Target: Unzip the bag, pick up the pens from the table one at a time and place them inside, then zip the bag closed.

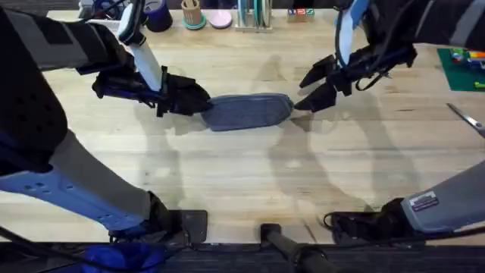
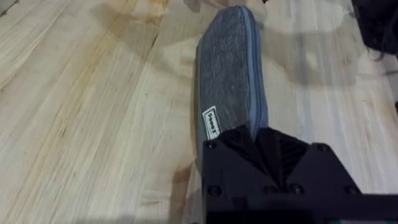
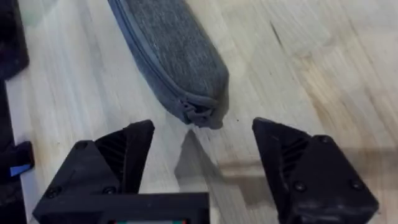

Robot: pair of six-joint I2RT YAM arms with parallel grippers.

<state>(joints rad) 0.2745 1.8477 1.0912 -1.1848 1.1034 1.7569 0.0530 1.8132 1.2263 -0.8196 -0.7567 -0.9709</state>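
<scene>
The blue-grey bag (image 1: 247, 111) lies lengthwise in the middle of the pale wooden table (image 1: 242, 174), and its zipper looks closed along its length. My left gripper (image 1: 198, 102) is shut on the bag's left end; in the left wrist view the bag (image 2: 229, 74) stretches away from that gripper (image 2: 264, 142). My right gripper (image 1: 308, 89) stands open just beyond the right end. In the right wrist view the zipper pull (image 3: 196, 113) sits at the tip of the bag (image 3: 174, 50), just ahead of the gap in the right gripper (image 3: 202, 143), untouched. The pens are out of view.
Silver scissors (image 1: 466, 118) lie near the table's right edge, below a green mat (image 1: 461, 68). Cups and small containers (image 1: 192, 14) line the back edge. Bare planks stretch in front of the bag toward the arm bases.
</scene>
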